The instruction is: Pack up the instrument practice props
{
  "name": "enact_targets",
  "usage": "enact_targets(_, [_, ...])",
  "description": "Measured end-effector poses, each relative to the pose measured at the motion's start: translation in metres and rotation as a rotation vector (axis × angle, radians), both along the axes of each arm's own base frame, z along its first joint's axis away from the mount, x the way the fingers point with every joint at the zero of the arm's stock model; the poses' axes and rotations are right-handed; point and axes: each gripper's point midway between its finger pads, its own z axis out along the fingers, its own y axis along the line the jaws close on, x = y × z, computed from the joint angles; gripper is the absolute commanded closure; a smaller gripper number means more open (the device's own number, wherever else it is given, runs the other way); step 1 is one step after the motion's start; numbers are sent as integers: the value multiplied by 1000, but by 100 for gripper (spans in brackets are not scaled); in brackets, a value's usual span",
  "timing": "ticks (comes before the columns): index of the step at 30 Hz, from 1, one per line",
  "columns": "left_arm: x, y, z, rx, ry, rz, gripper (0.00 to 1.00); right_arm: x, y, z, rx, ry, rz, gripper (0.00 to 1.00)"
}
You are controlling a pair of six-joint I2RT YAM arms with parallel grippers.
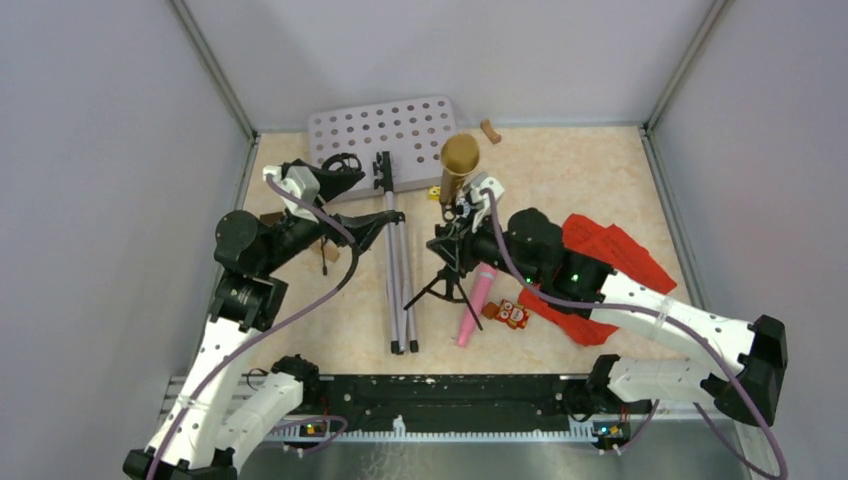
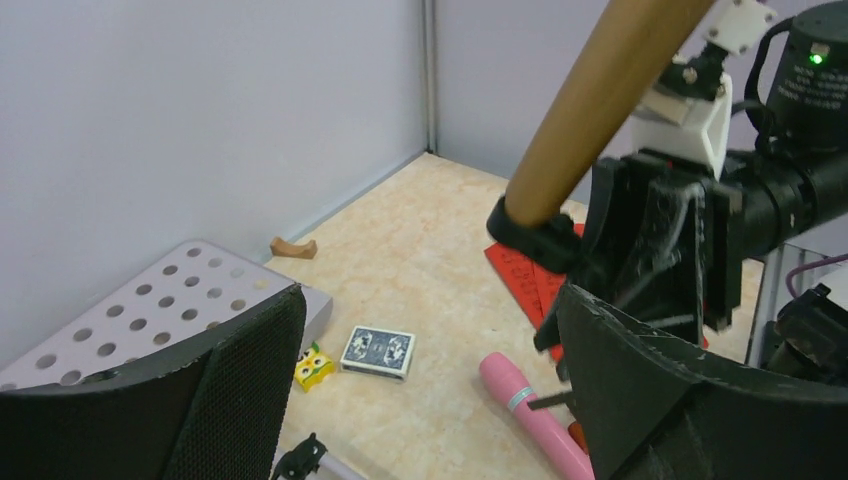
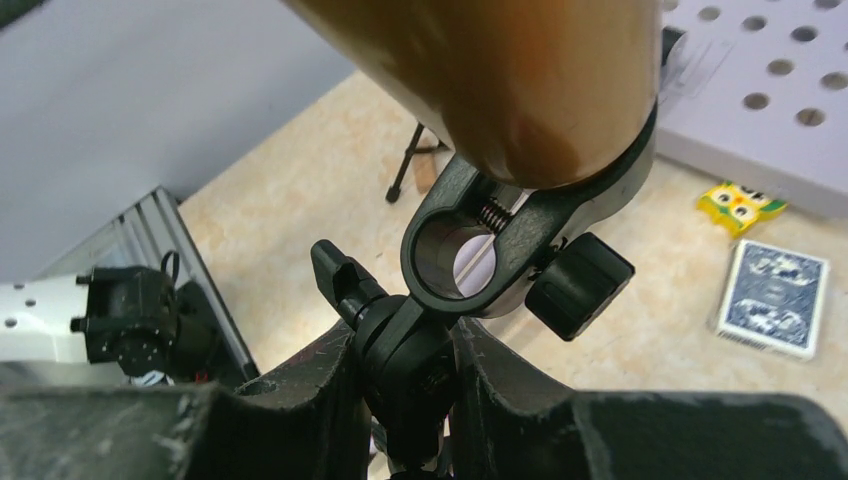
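As gold microphone (image 3: 500, 80) looms, its head is cropped.

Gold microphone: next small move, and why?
Probably advance the open left pincer and close it on the gold microphone. It sits in the clip of the black mic tripod, whose neck the right pincer grips, so pulling it free needs a second hold.

Beige table (image 1: 570, 175) carries grey punched tray (image 1: 385, 125), red pages (image 1: 625, 252), pink microphone (image 1: 476, 300), blue card deck (image 2: 378, 352).
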Motion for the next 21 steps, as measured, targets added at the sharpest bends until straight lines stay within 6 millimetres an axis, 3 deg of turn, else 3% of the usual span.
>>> enact_targets(6, [-3,-20,4,10,-27,-69,1,-23,24,-13,-61,38,-20,100])
enact_targets(15, [-19,-37,19,20,-151,-129,1,-15,40,6,-30,104,-72,100])
enact_targets(21, [-15,-51,18,45,-209,-158,1,-22,45,-2,-56,131,-39,100])
